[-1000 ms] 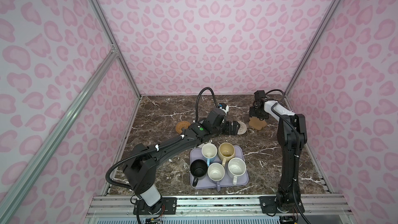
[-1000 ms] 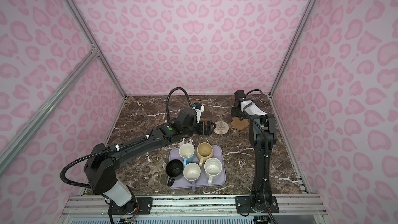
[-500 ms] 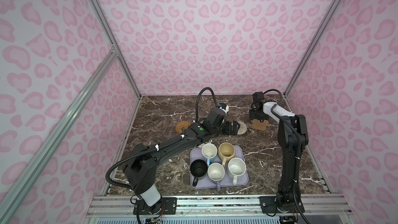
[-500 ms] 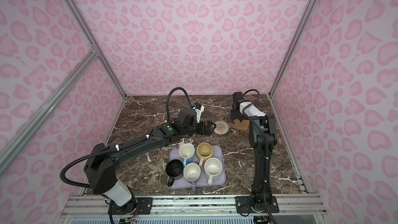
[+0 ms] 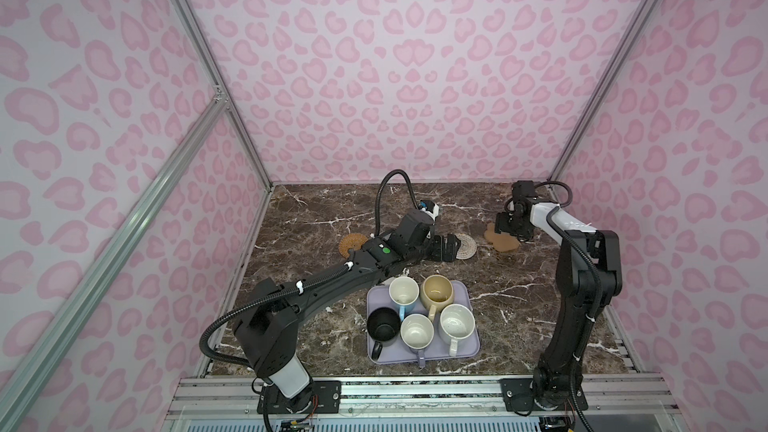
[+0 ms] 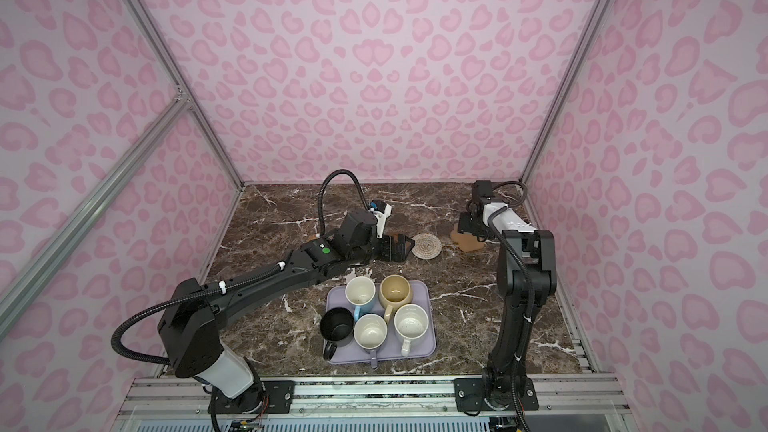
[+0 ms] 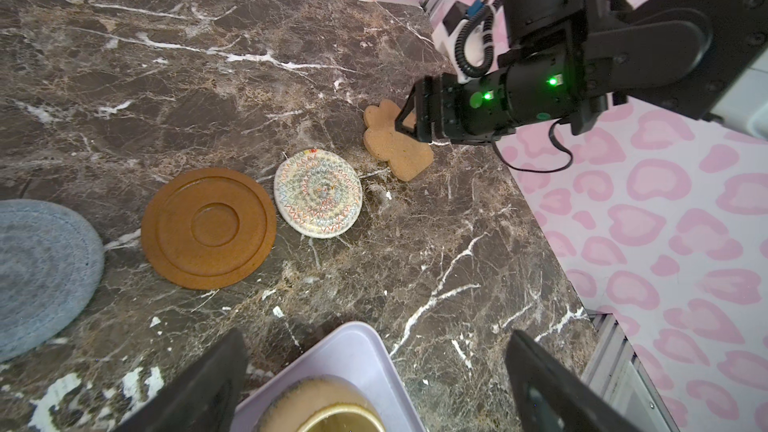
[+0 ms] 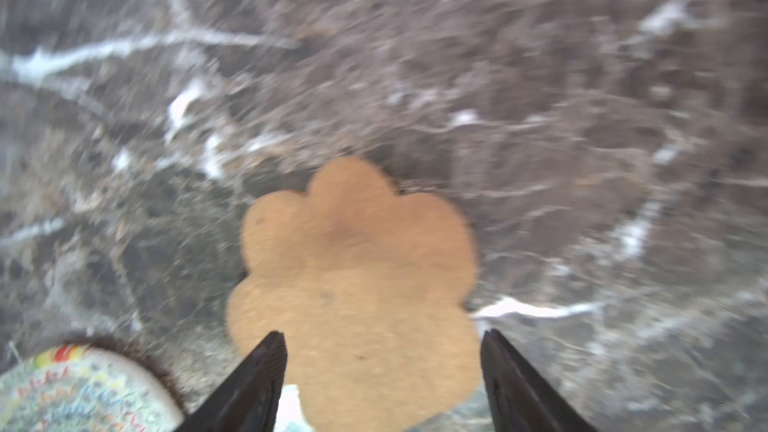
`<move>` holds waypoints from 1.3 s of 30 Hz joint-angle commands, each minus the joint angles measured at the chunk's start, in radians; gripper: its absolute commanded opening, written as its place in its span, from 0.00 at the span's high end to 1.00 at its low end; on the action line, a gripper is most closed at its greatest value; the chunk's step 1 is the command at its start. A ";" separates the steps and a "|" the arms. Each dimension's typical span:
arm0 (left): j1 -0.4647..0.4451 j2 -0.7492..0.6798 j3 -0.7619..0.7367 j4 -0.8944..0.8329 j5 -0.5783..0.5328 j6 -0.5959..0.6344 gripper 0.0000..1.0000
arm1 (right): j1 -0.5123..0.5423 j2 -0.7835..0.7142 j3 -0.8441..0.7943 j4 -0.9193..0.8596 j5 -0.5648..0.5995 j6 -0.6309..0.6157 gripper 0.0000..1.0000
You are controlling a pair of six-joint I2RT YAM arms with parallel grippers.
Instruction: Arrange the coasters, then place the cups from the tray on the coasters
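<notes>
Right claw (image 8: 382, 338) is down low at the far right of the bench (image 5: 540, 305), jaws spread and gripping nothing. They straddle the tan flower coaster (image 7: 395, 143), which lies flat on the marble. From the left wrist view, one finger looks to be resting on its far edge. That reads as a nudge, not a lift: a thin mat like this slides more easily than it pinches up. The right wrist view is smeared, so I can't confirm real contact.

Left claw (image 5: 446, 247) is fully released and empty. It hangs mid-bench just beside the cream woven coaster (image 7: 318, 193), with the brown wooden disc (image 7: 208, 226) next along and the blue-grey mat (image 7: 41, 272) beyond that. The orange woven coaster (image 5: 352, 244) takes the left end. So there's a line of mats across the back, kept away from the tray to leave each cup a landing spot. Brown and cream sit almost edge to edge, which is tight for handles, I'd say.

The lavender tray (image 5: 469, 349) waits front and centre with all five cups aboard: light blue mug (image 5: 403, 289), pale yellow mug (image 5: 436, 290), black mug (image 5: 383, 324), lavender mug (image 5: 417, 330) and speckled mug (image 5: 457, 324). None is on a coaster yet. My call is that arranging is nearly done, and the cups come next.
</notes>
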 commanded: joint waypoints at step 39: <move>-0.003 -0.043 -0.051 0.071 -0.075 -0.047 0.01 | -0.009 -0.020 -0.171 0.002 -0.039 0.090 0.38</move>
